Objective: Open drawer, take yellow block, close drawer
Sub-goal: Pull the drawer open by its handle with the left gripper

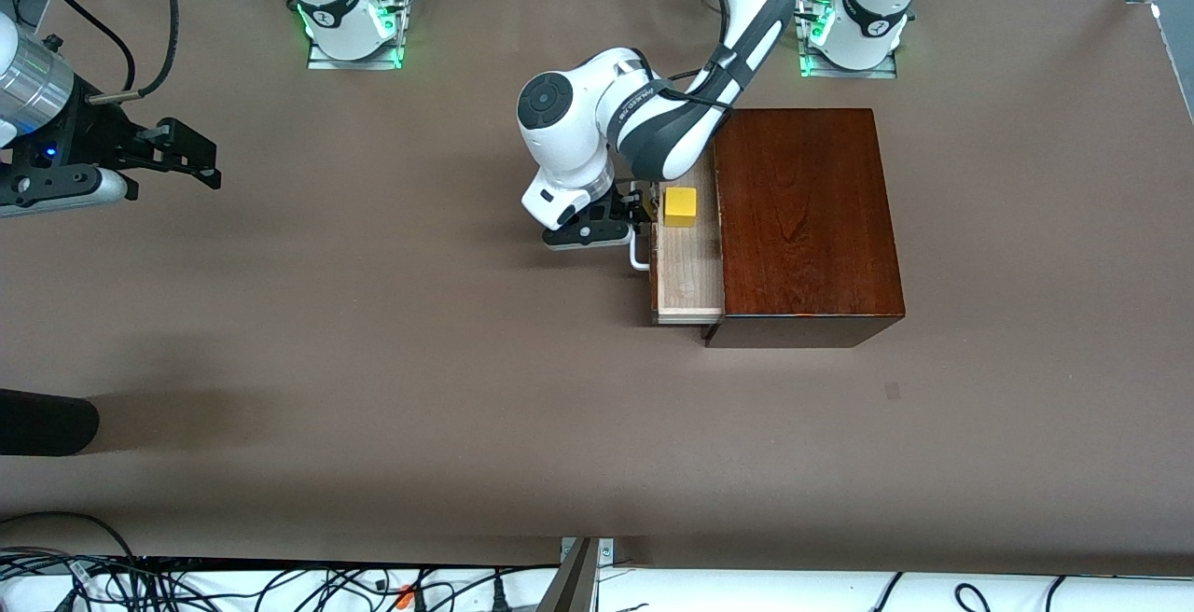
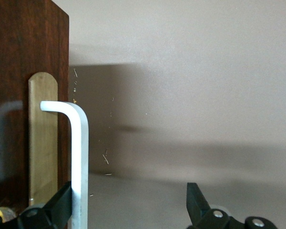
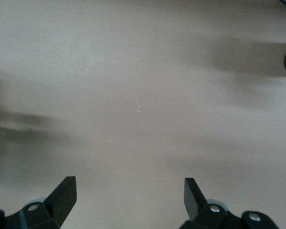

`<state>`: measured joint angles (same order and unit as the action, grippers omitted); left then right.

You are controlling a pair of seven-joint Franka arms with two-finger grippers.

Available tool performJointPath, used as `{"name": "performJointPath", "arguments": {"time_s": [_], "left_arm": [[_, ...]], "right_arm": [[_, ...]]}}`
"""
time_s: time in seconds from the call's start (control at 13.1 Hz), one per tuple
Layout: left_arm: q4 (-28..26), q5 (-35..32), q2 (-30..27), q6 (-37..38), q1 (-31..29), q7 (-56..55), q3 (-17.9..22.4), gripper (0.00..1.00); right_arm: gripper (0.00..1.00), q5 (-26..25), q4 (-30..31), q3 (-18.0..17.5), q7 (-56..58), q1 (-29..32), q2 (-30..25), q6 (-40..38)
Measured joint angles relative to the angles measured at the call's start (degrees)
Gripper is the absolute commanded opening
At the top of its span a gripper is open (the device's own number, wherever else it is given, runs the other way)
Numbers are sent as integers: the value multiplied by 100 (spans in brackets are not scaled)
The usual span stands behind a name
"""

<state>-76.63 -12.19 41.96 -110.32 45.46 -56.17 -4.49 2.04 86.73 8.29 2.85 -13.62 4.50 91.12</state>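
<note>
The box [image 1: 807, 220] is sitting on the brown worktop [image 1: 373, 360] toward the left arm's end, just in front of that arm's base. Its drawer [image 1: 688, 267] is standing partly pulled out, sliding toward the right arm's end, so the pale tray's long axis is running from the bases toward the front camera while its front face is pointing at the right arm's end of the worktop. The white handle [image 1: 638, 253] is lying along that same long axis on the drawer front.

The block [image 1: 680, 206] is resting inside the tray, in the end nearer the bases, its faces lying square with the tray walls.

The left end effector [image 1: 623, 220] is sitting at the drawer front, down at the handle. In the left wrist view its fingers [image 2: 62, 207] are spread wide, with the handle bar [image 2: 79, 162] running up just beside one finger; whether that finger is touching the bar I cannot tell. Nothing is being gripped.

The right end effector [image 1: 173, 159] is waiting over bare worktop at its own end, well apart from the box. In the right wrist view its fingers [image 3: 64, 195] are standing wide, holding nothing, with only worktop beneath.
</note>
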Motion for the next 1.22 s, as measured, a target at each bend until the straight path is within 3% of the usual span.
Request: {"name": "performJointPath", "arguments": {"time_s": [1.22], "left_arm": [[308, 304, 162, -73, 43, -284, 29, 100]], "right_arm": [[100, 0, 0, 0, 0, 0, 24, -11]]}}
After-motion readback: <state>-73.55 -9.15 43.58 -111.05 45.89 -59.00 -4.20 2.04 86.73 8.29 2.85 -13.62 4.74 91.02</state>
